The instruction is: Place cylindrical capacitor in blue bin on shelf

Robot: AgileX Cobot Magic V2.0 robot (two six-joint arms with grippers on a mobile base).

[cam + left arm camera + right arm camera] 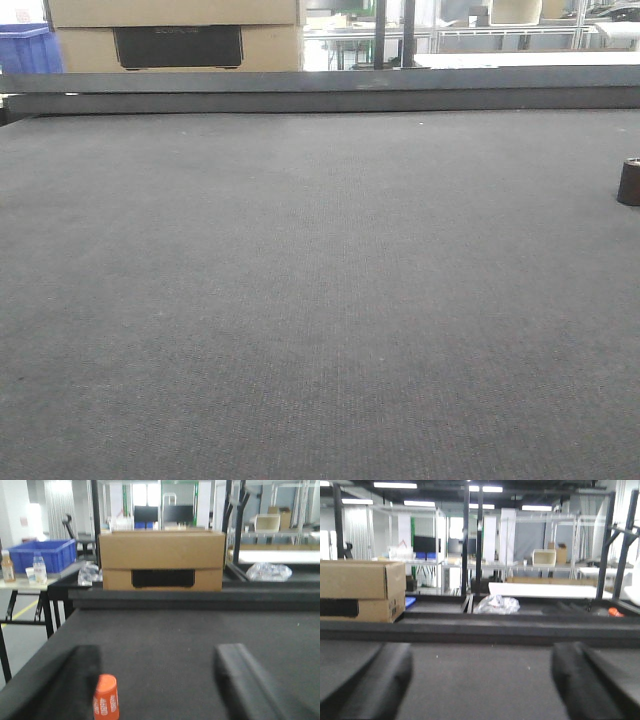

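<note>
We mark the left gripper (155, 690) as spread wide, pinching nothing; its dark, soft-looking fingers (65, 680) fill the lower corners of the left wrist view. Between them, just beside the left-hand finger, a small orange cylinder (106, 698) stands upright on the mat. It has white print, too blurred to read. The right gripper (480, 685) is also spread, with bare mat between its fingers (592, 680).

The cylindrical capacitor (629, 182) stands upright at the right edge of the front view, mid-height, partly cut by the frame. It is dark with a lighter top rim.

The table mat (300, 300) is dark grey, finely woven and flat, with open room across the whole frame. A raised dark rail (320, 90) closes its far edge. Behind it we see a matte brown cardboard box (161, 560) with a black rectangular panel, possibly lettered but unreadable. A blue crate (42, 555) sits upper left beside two bottles (39, 567). A crumpled clear plastic bag (269, 571) lies upper right.
</note>
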